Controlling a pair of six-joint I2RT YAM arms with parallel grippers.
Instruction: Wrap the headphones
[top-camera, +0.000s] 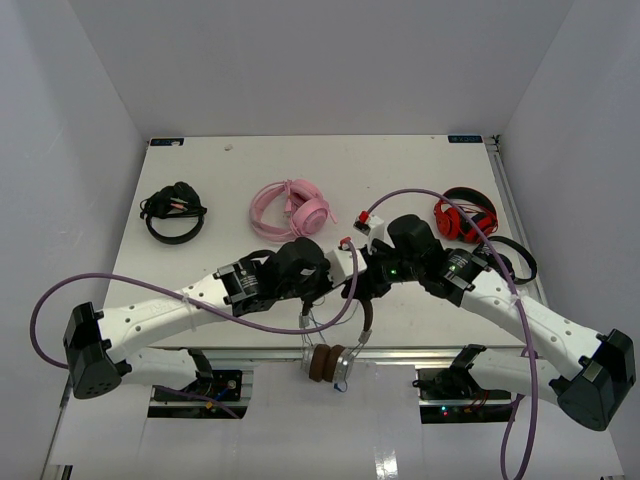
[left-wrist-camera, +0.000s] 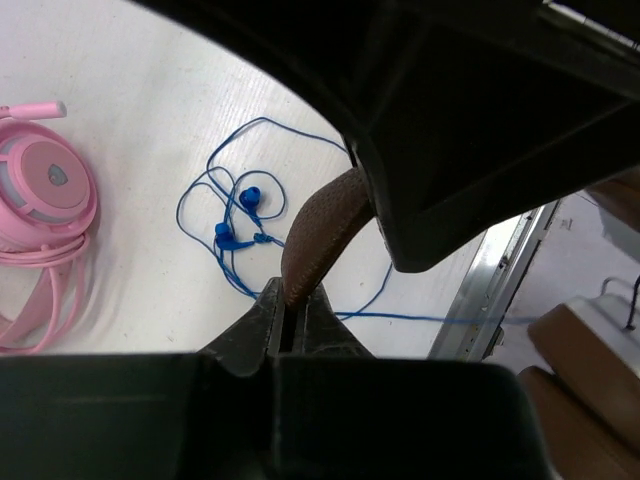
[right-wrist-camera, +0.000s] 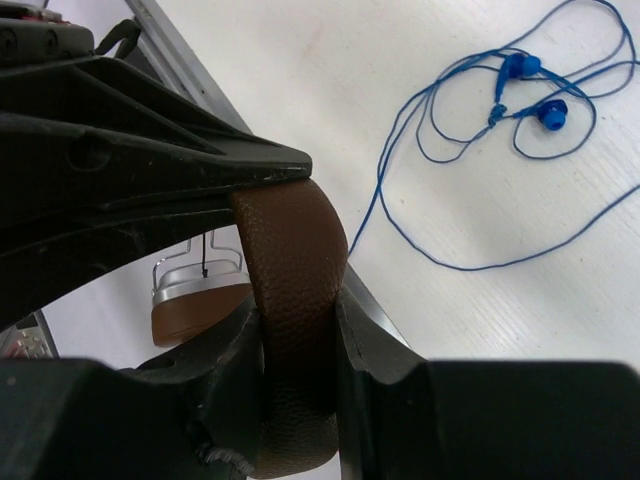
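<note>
Nearest to me, low in the middle of the overhead view, the headphones dangle past the near edge of the table, brown pads and silver-grey cups hanging in the air below it. Their brown headband rises from there toward the centre of the frame, and both grippers have hold of it. The left gripper is pinched tight on the band, jaws almost together with the leather strip squeezed between them at the bottom centre of its wrist view. The right gripper clamps the same band, one finger on each narrow edge, low in its own view, with one ear cup hanging off to the left beyond it. Just past the grippers the thin blue cord lies in loose loops on the white tabletop, two small blue bits caught in the tangle. One strand runs off toward the table's edge, though I can't tell where it ends. Farther back, pink headphones sit above the centre of the overhead frame, red-and-black headphones to the right of them, and a black pair at the upper left.
</note>
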